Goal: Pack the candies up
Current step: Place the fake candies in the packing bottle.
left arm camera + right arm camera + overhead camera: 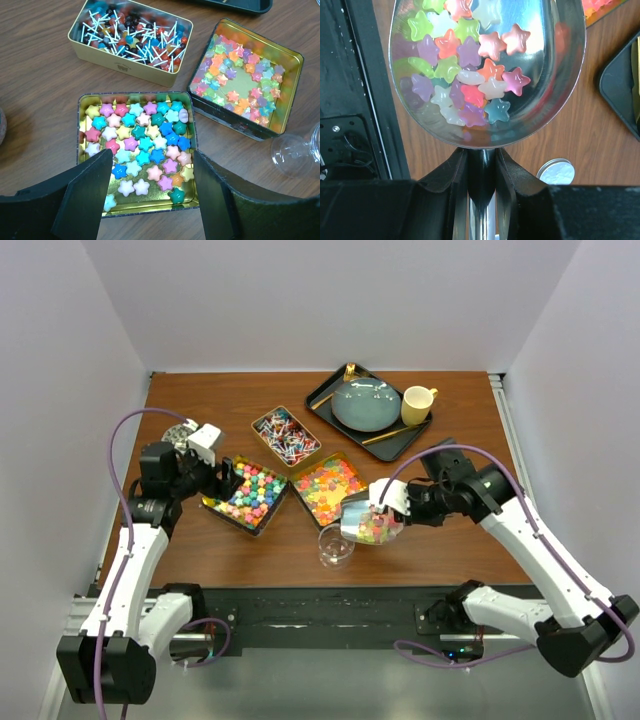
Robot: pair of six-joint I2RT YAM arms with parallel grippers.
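1. My right gripper (481, 172) is clamped on the scoop (565, 90) handle; star candies (470, 75) fill its bowl, near the jar (335, 546).
2. My left gripper (152, 185) hangs with jaws apart over a tin (80, 130) of candies.

Top camera: fixed high behind the arm bases, looking down on the whole table (230, 400). Left wrist camera: close, tilted down onto the gold tin (79, 130) of star candies (145, 145). Right wrist camera: very close along the scoop (560, 100). Top view shares both.
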